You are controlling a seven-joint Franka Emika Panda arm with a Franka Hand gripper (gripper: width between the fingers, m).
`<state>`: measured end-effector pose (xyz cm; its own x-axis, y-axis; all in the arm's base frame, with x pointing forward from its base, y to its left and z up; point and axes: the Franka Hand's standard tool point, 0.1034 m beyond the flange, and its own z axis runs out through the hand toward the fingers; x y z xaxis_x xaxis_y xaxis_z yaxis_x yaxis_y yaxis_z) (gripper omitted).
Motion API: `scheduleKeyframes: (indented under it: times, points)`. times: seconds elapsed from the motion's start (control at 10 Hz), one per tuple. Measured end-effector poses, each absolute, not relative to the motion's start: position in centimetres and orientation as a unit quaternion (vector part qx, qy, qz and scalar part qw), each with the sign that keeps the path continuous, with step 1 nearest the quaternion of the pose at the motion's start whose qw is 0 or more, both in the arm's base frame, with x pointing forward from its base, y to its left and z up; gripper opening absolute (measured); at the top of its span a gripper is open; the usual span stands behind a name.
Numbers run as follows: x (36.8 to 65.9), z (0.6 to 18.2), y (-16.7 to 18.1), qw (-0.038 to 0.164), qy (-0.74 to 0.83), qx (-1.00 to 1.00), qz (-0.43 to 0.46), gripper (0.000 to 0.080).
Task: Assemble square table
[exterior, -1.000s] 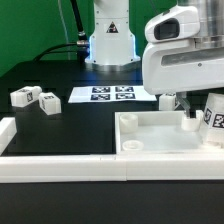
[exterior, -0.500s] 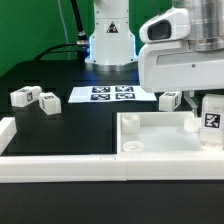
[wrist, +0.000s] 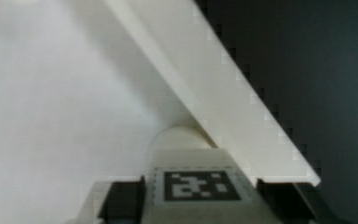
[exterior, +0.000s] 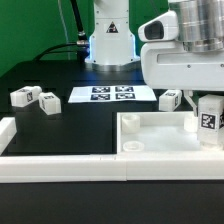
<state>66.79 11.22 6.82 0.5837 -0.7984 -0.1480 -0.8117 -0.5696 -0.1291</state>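
The square table panel (exterior: pixel 160 138) lies flat at the exterior view's right, with a round corner socket (exterior: pixel 128 120) showing at its near left corner. My gripper (exterior: pixel 208 126) is shut on a white tagged leg (exterior: pixel 208 122) and holds it upright over the panel's right end. In the wrist view the leg (wrist: pixel 197 186) sits between the two dark fingers (wrist: pixel 119 202), above the panel's white face (wrist: pixel 60 110) and its raised rim (wrist: pixel 202 70). One more leg (exterior: pixel 170 99) lies behind the panel. Two legs (exterior: pixel 22 97) (exterior: pixel 47 102) lie at the left.
The long low white border wall (exterior: pixel 90 167) runs along the front and turns up at the left (exterior: pixel 6 128). The marker board (exterior: pixel 112 95) lies flat at the back centre, in front of the robot base (exterior: pixel 110 45).
The held leg has swung from tilted to upright and shifted slightly toward the exterior view's left; the arm has not risen. The loose legs have not moved; the panel has shifted slightly toward the exterior view's right.
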Motion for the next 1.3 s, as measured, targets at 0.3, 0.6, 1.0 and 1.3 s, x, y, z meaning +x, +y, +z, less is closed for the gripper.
scheduleKeyframes:
  times: [0.3,0.6,1.0,1.3]
  points:
    - [67.33,6.73,11.45,0.138,0.634,-0.758,0.064,0.0293]
    - [67.48,6.91,11.50,0.136,0.662,-0.734,0.069,0.0293]
    - [67.39,7.28,10.82,0.127,0.400,-0.907,0.035,0.0633]
    - [67.39,7.30,10.93,0.128,0.297,-0.946,0.020,0.0649]
